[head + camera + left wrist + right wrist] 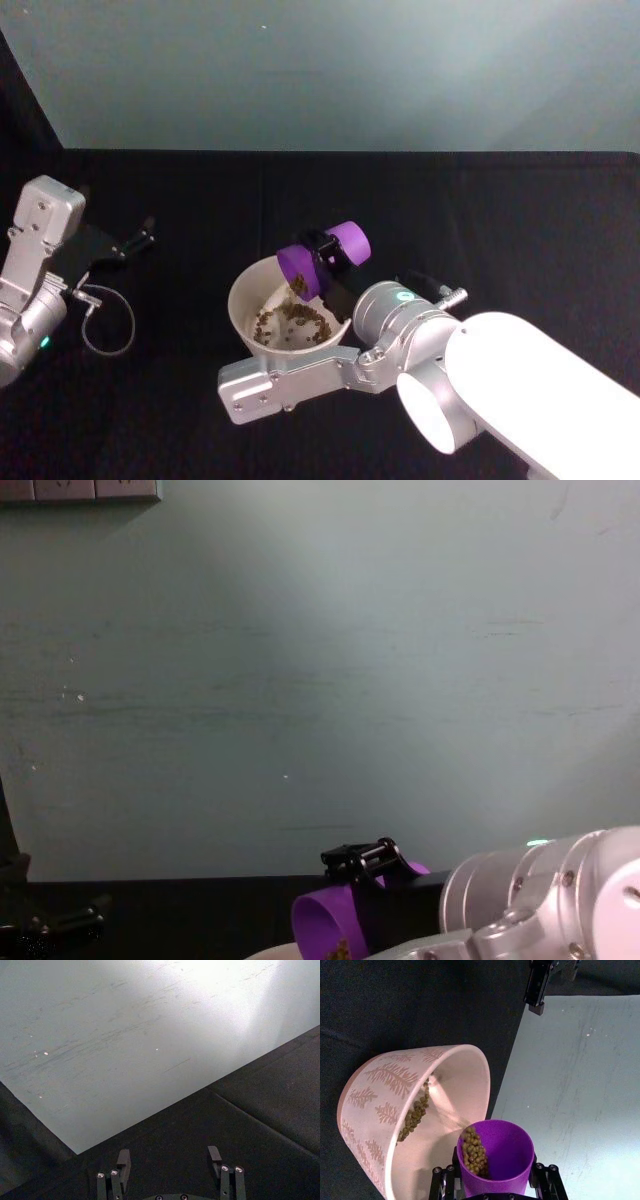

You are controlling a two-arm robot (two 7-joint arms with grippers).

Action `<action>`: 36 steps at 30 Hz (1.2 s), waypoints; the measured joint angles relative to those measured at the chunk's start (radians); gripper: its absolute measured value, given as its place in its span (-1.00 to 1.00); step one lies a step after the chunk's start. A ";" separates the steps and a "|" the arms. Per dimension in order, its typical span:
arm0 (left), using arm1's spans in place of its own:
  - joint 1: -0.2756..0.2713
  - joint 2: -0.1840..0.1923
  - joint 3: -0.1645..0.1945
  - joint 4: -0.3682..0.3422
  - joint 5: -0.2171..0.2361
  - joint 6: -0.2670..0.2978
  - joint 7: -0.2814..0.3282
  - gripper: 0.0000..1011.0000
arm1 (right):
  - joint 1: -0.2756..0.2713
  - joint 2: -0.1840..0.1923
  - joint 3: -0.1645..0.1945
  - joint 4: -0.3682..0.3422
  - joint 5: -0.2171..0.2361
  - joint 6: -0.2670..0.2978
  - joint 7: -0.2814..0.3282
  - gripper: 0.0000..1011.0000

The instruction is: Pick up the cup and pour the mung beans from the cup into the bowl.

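Observation:
The purple cup [345,240] is tipped on its side over the bowl's far edge, mouth turned down and to the left. My right gripper [325,254] is shut on the cup's body. Mung beans [299,287] spill from its rim into the pale pinkish bowl [240,292], where a heap of beans [290,322] lies. In the right wrist view the cup [507,1152] still holds beans [474,1152] at its lower side, beside the bowl's patterned wall [375,1105]. The chest view catches the cup [322,920] low down. My left gripper [132,243] is parked open at the far left.
A black cloth [480,220] covers the table, with a pale wall [330,70] behind it. A thin cable loop [108,322] hangs by the left arm. My right arm's forearm [300,375] lies across the bowl's near side. The left wrist view shows open fingers [122,1160] over bare cloth.

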 joint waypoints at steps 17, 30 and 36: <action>0.000 0.000 0.000 0.000 0.000 0.000 0.000 0.98 | -0.005 0.007 0.001 -0.011 -0.018 -0.005 -0.005 0.44; 0.000 0.000 0.000 0.000 0.000 0.000 0.000 0.98 | -0.003 0.010 -0.009 -0.011 -0.041 -0.011 -0.005 0.44; 0.000 0.000 0.000 0.000 0.000 0.000 0.000 0.98 | -0.002 0.012 -0.014 -0.012 -0.054 -0.011 -0.003 0.44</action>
